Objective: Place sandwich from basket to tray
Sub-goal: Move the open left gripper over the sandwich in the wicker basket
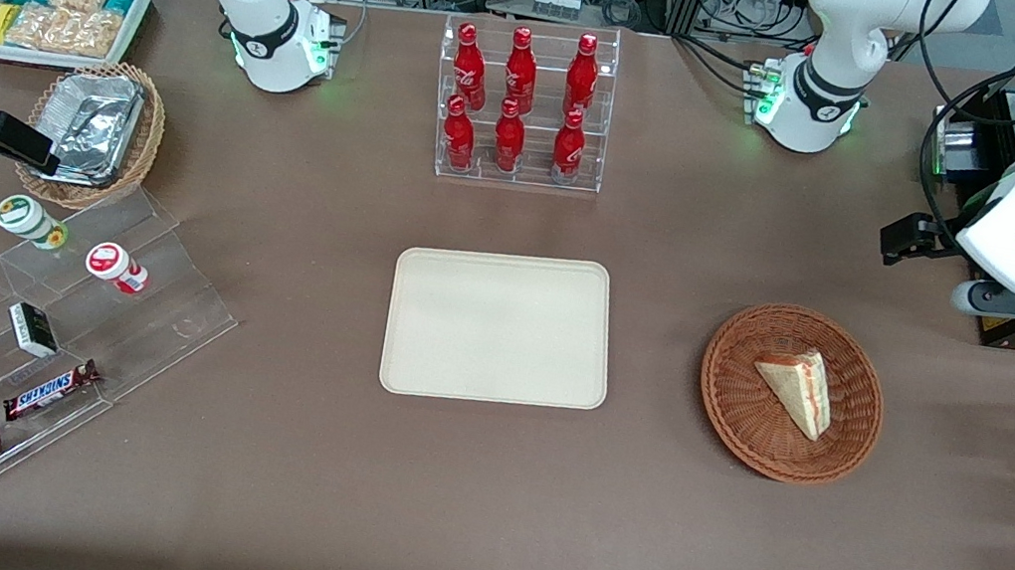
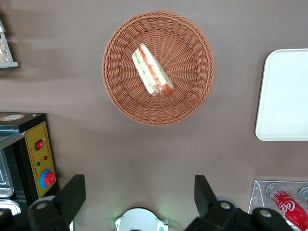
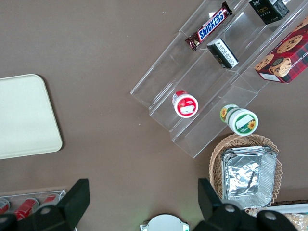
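Sandwich (image 1: 797, 387) lies in the basket (image 1: 732, 399), cut edge with red and green filling turned up and sideways; one point of the wedge toward the rim nearest the front camera. Basket sits on the worktop (image 1: 475, 502) toward the working arm's end, well apart from the tray (image 1: 510, 270), which holds nothing.

Risks, as judged: soft bread, so a hard pinch could crush it or squeeze filling out. Fingers coming down across the wedge's long axis may catch only a corner and drop it in transit. Basket is light wicker; a snagged fingertip could drag it.

Gripper (image 2: 137, 195) hangs high above the worktop, farther from the front camera than the basket, pointing down. Fingers (image 2: 72, 195) spread wide, holding nothing.
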### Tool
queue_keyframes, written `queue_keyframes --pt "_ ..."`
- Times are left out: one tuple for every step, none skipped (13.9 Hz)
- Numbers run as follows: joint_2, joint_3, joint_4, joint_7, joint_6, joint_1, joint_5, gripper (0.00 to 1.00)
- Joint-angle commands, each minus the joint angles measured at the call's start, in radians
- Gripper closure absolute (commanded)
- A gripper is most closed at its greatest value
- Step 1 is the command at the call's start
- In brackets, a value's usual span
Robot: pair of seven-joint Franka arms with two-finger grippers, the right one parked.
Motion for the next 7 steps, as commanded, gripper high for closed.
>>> queue_keyframes --pt "-0.026 0.009 -0.019 0.018 0.007 0.005 -0.012 0.0" --pt "-0.023 0.009 -0.021 0.018 0.008 0.005 -0.012 0.0" --pt "-0.019 0.009 -0.022 0.018 0.01 0.005 -0.012 0.0" --pt "-0.014 0.007 -0.027 0.019 0.024 0.004 -0.012 0.0" --pt "-0.012 0.007 -0.047 0.019 0.054 -0.001 -0.012 0.0" --pt "-0.014 0.006 -0.079 0.019 0.088 -0.006 -0.012 0.0" --pt "-0.015 0.003 -0.114 0.019 0.12 -0.007 -0.012 0.0"
